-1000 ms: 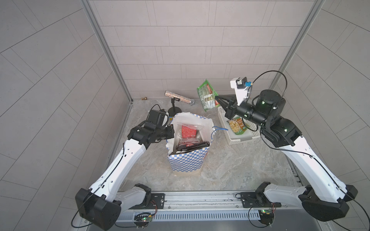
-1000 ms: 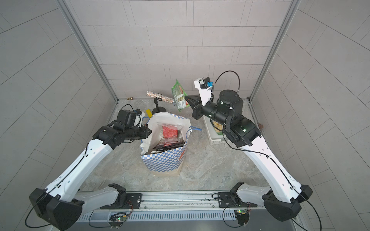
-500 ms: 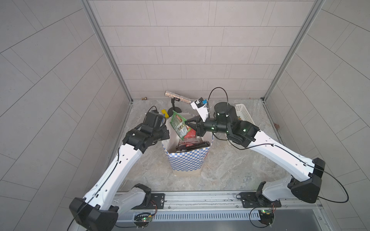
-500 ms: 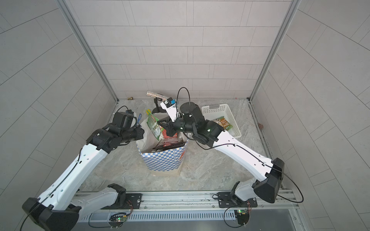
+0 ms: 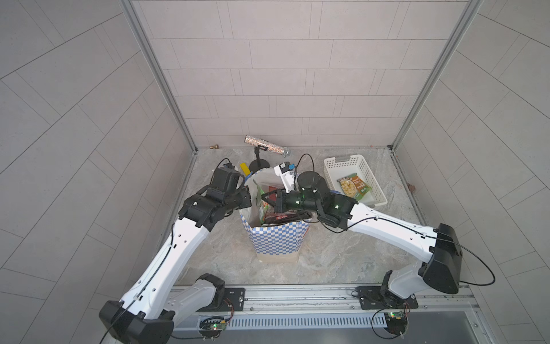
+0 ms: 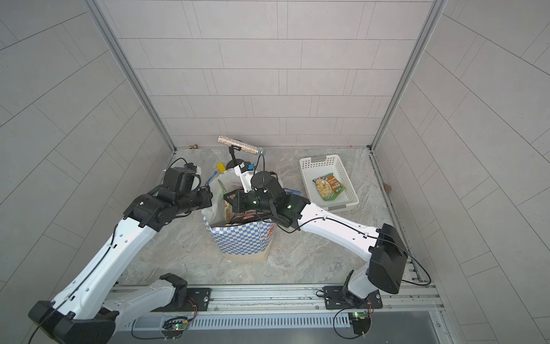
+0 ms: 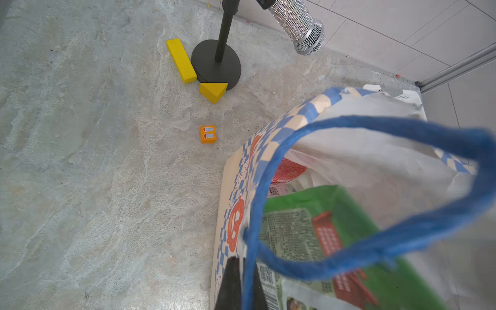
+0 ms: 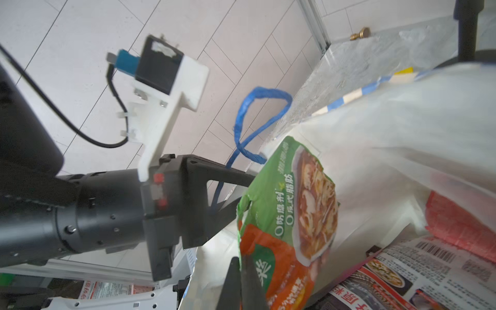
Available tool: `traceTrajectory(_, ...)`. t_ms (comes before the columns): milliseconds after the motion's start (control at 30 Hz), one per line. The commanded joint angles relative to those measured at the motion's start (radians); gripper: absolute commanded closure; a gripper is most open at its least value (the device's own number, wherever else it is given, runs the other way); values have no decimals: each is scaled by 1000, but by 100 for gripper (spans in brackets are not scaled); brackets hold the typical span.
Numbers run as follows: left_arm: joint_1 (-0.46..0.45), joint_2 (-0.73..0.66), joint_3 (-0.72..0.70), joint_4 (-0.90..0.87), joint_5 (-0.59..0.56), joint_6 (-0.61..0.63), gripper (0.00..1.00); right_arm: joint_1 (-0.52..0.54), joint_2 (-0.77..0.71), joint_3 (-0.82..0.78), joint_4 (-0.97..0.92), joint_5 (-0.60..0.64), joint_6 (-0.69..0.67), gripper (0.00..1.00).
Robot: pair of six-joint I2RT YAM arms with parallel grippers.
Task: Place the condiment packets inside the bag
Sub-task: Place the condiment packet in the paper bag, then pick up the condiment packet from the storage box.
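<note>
green glossy plastic with a dish photo, white chinese characters and an orange band: that is the green packet [image 8: 290, 214] being handled. at the left, the left gripper [image 7: 244, 271] is clenched on the left rim of the bag [image 5: 276, 241], at the foot of its blue cord handle [image 7: 375, 241]. the bag stands upright in the middle of the tabletop [image 5: 327, 262], blue-and-white checks outside with orange-red round motifs, white inside, mouth open. the green packet hangs on edge inside the mouth, close to the left wall, pinched at one edge by the right gripper [image 8: 241, 264], which reaches in from the right. deeper in lie a red packet [image 8: 456, 222] by the far wall and a maroon packet [image 5: 279, 219] toward the near wall. toward the far right corner a white perforated basket [image 5: 345, 158] holds another green packet [image 5: 354, 187], lying flat. a second ago the right gripper held the green packet high near the far edge, above the basket; half a second ago it was over the bag's mouth; now it sits lower, partly inside. the left gripper has kept to the bag's left side throughout.
</note>
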Motion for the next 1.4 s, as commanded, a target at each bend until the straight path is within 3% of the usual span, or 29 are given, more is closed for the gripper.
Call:
traceTrajectory(0, 0, -25, 1, -9, -18, -3, 100, 8, -1, -25, 127, 59, 132, 100)
traceTrajectory(267, 1, -24, 6, -9, -36, -2, 100, 9, 70, -38, 69, 75, 219, 100)
traceTrajectory(467, 1, -27, -2, -4, -35, -1, 100, 5, 87, 33, -42, 83, 133, 61)
traceTrajectory(600, 1, -25, -5, 0, -30, 0, 100, -4, 55, 100, -177, 140, 4, 49)
traceTrajectory(767, 1, -21, -13, 9, -16, 5, 100, -54, -91, 96, -294, 272, -192, 39)
traceTrajectory(933, 0, -12, -20, 26, 17, 20, 100, -261, -262, 22, -432, 320, -223, 33)
traceTrajectory(1067, 1, -4, -18, 32, 41, 26, 100, -588, -367, -96, -536, 237, -185, 24)
traceTrajectory(1200, 1, 2, -19, 32, 47, 30, 100, -880, -354, -199, -589, 98, -192, 20)
traceTrajectory(1267, 1, 5, -20, 34, 53, 31, 100, -931, -303, -215, -581, 117, -273, 19)
traceTrajectory(1367, 1, 14, -19, 36, 78, 33, 100, -948, -164, -151, -607, 155, -417, 8)
